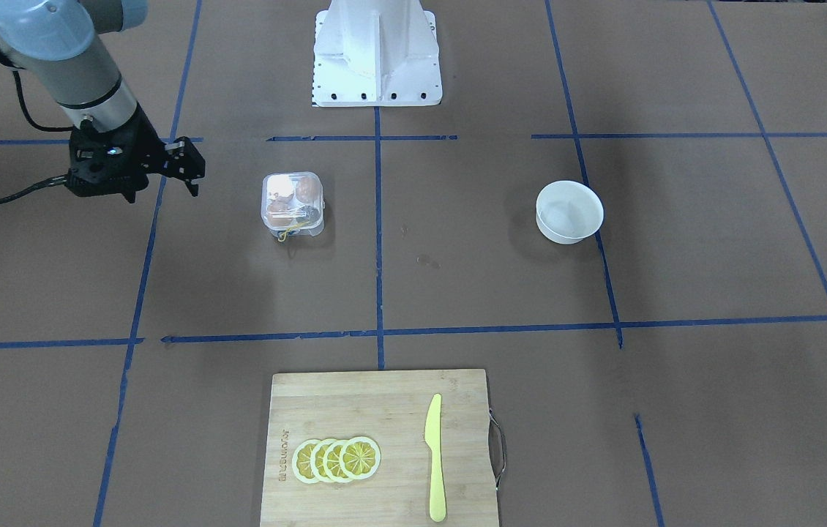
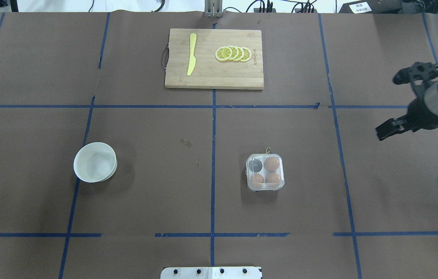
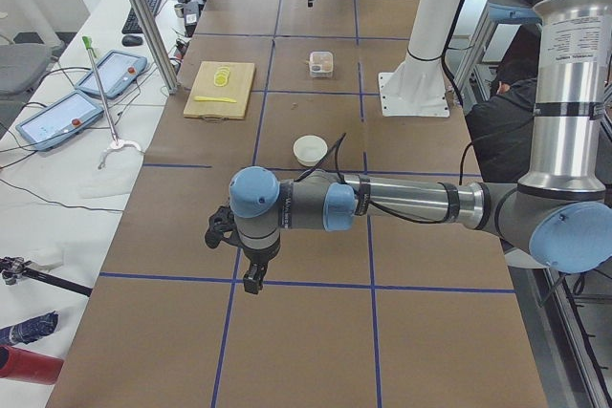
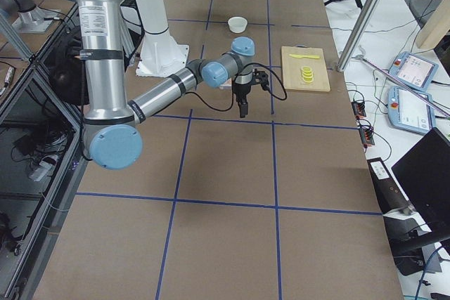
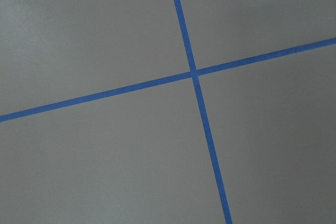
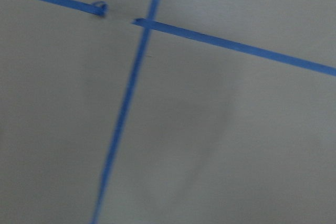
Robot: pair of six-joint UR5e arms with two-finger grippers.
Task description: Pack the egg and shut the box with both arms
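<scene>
The clear box (image 2: 265, 172) sits on the table right of centre, and its lid appears down over the cells. Three orange-brown eggs fill three cells, one of them at the far right (image 2: 271, 163); the fourth cell is dark and empty. The box also shows in the front view (image 1: 293, 205). My right gripper (image 2: 387, 106) hangs open and empty well off to the box's right, above bare table; it also shows in the front view (image 1: 162, 192). My left gripper (image 3: 244, 255) shows only in the left side view, far from the box, and I cannot tell whether it is open or shut.
An empty white bowl (image 2: 95, 162) stands at the left. A bamboo cutting board (image 2: 214, 77) at the far edge carries lemon slices (image 2: 233, 54) and a yellow knife (image 2: 192, 54). The white pedestal (image 1: 377, 55) stands at the near edge. Both wrist views show only table and blue tape.
</scene>
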